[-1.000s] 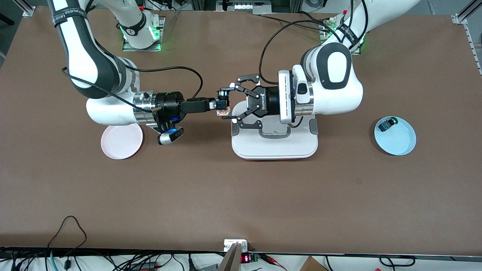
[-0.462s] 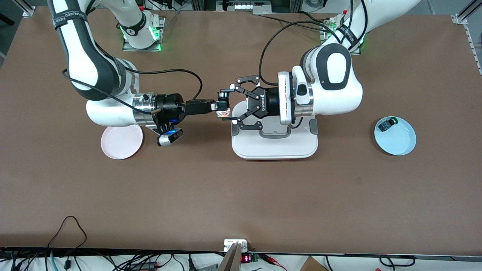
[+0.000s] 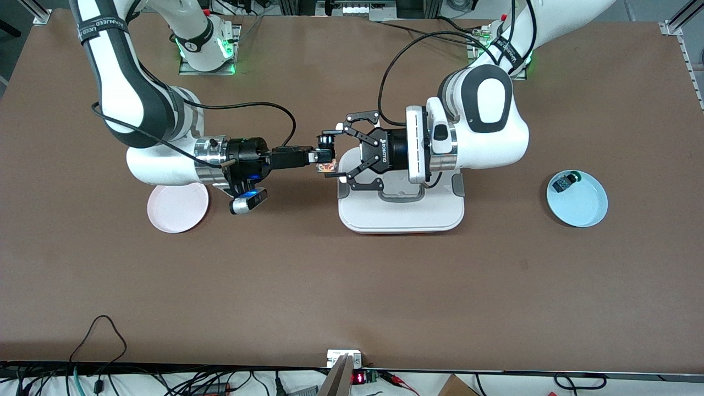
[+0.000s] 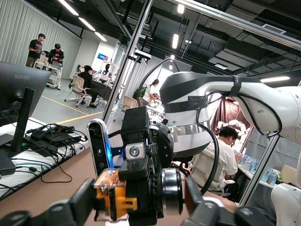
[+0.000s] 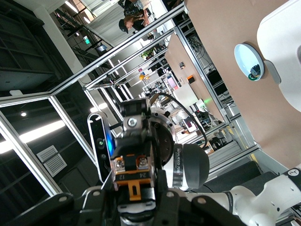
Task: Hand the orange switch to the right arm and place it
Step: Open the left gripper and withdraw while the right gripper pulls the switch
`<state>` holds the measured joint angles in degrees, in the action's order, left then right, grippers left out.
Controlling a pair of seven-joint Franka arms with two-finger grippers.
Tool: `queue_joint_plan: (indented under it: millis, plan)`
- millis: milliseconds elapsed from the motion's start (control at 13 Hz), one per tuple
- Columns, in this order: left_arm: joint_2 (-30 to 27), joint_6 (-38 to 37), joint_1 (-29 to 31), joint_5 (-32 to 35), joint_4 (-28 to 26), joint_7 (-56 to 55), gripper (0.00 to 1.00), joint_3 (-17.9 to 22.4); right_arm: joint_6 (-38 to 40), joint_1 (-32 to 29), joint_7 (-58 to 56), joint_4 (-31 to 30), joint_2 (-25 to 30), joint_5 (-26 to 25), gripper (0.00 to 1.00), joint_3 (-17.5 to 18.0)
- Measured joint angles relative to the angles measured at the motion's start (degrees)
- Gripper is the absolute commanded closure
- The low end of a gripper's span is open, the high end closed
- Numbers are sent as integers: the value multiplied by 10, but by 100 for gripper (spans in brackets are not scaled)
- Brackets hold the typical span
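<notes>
Arms level, right gripper (image 3: 324, 158) clamps orange switch (image 3: 326, 164); left gripper (image 3: 336, 156) spread.

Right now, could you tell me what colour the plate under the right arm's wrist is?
The plate is pale pink, clearest in the front view.

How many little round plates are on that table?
2. A pink plate lies at the right arm's end of the table, bare as far as shown. A pale blue plate lies at the left arm's end, with a small component in it.
</notes>
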<state>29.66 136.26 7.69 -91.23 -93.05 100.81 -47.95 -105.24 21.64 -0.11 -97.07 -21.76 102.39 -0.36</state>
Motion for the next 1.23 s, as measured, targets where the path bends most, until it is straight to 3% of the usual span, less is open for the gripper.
queue_joint_plan:
  millis: [231,538,692,846,1077,1231]
  plan:
    - [0,1,17,0,0,2,0,4,-1,-2,0,0,0,0,98,-1]
    - [-1,-29,110,10,0,86,0,7,-1,-6,-7,3,0,-18,99,-1]
    - [0,-85,162,56,-2,96,0,9,-2,-21,-12,6,1,-82,100,-2]
    - [0,-145,222,144,-2,71,0,9,-2,-42,-21,8,2,-147,100,-3]
    - [-26,-268,332,319,11,-100,0,3,-2,-79,-37,9,2,-287,100,-4]
    - [-76,-354,399,384,22,-190,0,2,2,-106,-66,9,2,-398,100,-4]
